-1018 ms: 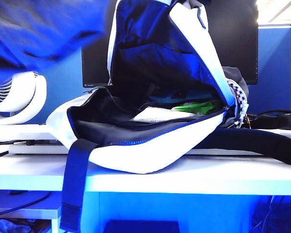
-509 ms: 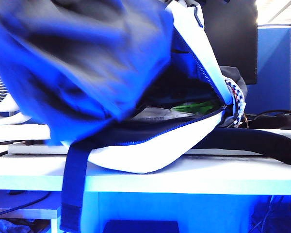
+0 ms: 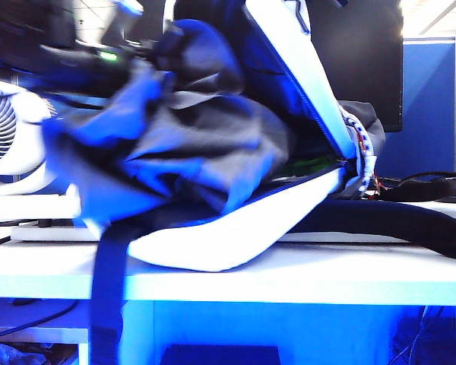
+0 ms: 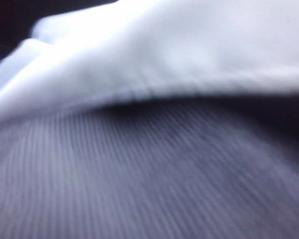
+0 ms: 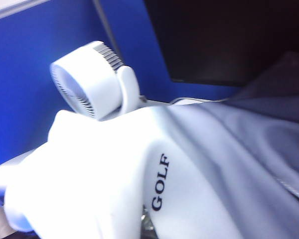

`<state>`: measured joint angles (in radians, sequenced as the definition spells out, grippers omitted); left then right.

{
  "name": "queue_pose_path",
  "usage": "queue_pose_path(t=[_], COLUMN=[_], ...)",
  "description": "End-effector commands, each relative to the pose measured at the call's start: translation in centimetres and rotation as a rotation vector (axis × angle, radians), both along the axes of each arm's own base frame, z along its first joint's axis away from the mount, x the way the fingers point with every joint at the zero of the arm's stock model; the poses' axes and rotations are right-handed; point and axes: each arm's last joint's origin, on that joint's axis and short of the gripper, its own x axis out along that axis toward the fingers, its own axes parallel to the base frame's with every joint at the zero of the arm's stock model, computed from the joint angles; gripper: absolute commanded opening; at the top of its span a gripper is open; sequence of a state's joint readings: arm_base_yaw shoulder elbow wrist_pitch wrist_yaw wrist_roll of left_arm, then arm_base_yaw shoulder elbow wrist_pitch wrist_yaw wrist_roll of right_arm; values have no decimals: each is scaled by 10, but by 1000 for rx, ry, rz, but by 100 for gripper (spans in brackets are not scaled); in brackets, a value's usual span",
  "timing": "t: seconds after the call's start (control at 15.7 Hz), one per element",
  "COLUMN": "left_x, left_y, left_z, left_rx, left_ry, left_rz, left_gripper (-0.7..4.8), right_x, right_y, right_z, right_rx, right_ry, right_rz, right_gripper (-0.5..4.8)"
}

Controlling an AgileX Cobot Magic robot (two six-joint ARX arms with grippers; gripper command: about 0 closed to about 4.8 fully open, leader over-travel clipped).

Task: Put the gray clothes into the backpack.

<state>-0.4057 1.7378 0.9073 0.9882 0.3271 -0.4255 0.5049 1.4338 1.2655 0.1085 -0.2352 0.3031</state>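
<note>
The backpack (image 3: pixel 235 243) lies on its back near the front edge of the white surface (image 3: pixel 304 285), its flap (image 3: pixel 304 68) raised high so the mouth gapes toward the left end. That raised flap reads as the right arm's work: the right wrist view looks down over white fabric printed "GOLF" on the backpack (image 5: pixel 109 184), so the right gripper sits at the top of the flap, probably to keep the opening wide. Its jaws show in no view; they read as shut, most likely pinched on the flap, though the contact itself is hidden.

The gray clothes (image 3: pixel 190 144) hang in a bunched, blurred mass in front of the mouth, partly over the lower lip of the bag and partly already inside the opening, their bluish inner sides turned outward. The left arm (image 3: pixel 68 46) reaches in from the upper left, above the bundle. The left gripper itself is buried: the left wrist view is filled with ribbed gray clothes (image 4: pixel 139 184) under a white fold of the backpack (image 4: pixel 189 45), which suggests it is at the mouth. Its jaws are closed, seemingly on the fabric, which is why the garment hangs from above rather than slumping on the surface.

A white fan (image 3: pixel 7 144) stands behind at the left end, a dark monitor (image 3: pixel 365 53) at the back.
</note>
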Motion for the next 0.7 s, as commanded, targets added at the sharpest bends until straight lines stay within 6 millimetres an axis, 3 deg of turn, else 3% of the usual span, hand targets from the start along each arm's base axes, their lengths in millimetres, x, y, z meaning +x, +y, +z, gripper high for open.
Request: queue_pose_path(t=[0.06, 0.19, 0.38, 0.51, 0.57, 0.7], left_x=[42, 63, 78, 79, 75, 68], left_y=[-35, -44, -49, -50, -53, -55], left_z=[26, 29, 13, 6, 7, 14], left_rx=[-57, -51, -15, 25, 40, 43], left_ry=[-103, -85, -79, -62, -80, -88], left_rz=[-46, -37, 58, -29, -156, -396], left_gripper=[-5, -5, 18, 383, 479, 479], right_x=[-11, -12, -12, -11, -10, -9], right_y=[0, 0, 1, 1, 0, -1], right_z=[28, 27, 23, 18, 17, 18], right_rx=[96, 91, 71, 45, 27, 6], right_ry=[-151, -142, -101, -70, -76, -97], right_rz=[142, 160, 174, 161, 143, 94], right_gripper=[-1, -1, -1, -1, -1, -1])
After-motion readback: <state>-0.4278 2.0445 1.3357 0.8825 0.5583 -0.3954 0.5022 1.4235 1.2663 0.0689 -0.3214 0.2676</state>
